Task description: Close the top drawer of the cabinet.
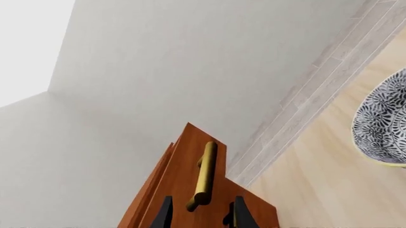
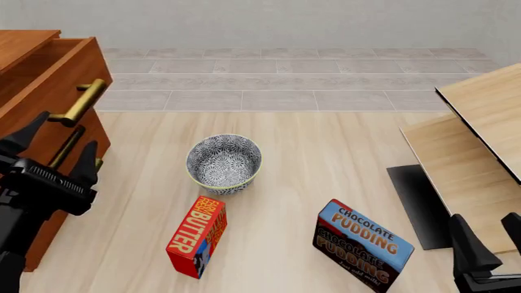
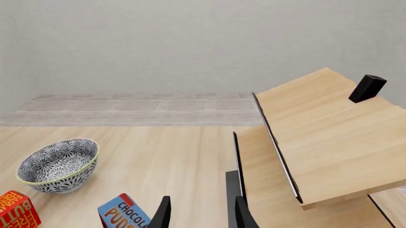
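Cabinet (image 2: 33, 122) at far left of surface (image 2: 326, 159); top drawer (image 2: 45, 70) stands pulled out, interior exposed, brass handle (image 2: 82, 102) facing the arm, so not yet closed. Left end effector (image 2: 50, 149) sits just in front of drawer face, fingers apart and straddling the handle w/o gripping; judged lined up for a push. Bowl (image 2: 224, 162), butter box (image 2: 197, 235), pudding box (image 2: 362, 244) lie mid-surface, clear of drawer. Right end effector (image 3: 198, 213) low at right, fingers apart, empty, idle.

Light-wood table (image 2: 326, 159): patterned bowl (image 2: 224, 163), butter box (image 2: 196, 235), pudding box (image 2: 362, 244), cabinet (image 2: 41, 85).
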Available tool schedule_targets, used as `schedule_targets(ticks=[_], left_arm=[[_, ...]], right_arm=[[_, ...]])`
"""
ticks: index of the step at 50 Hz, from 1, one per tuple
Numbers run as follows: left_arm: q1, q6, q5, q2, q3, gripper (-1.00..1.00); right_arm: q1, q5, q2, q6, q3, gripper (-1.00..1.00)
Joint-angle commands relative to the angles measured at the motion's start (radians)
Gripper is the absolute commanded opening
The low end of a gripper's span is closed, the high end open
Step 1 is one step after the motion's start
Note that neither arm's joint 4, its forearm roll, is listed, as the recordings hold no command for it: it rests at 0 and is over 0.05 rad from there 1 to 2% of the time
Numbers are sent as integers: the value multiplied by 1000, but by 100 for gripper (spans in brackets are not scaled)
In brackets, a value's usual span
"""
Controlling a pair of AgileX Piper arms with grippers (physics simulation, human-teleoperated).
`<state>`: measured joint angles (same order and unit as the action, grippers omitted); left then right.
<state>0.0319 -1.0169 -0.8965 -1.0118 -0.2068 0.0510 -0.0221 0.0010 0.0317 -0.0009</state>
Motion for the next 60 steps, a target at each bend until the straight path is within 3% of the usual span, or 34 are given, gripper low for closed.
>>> schedule_targets(ticks=[1,60], left_arm=[[-22,-6,-8,9,6,100],[-52,-8,32,55,3,100]], right_arm=[[2,0,0,-2,0,100],[12,-1,0,-6,0,100]])
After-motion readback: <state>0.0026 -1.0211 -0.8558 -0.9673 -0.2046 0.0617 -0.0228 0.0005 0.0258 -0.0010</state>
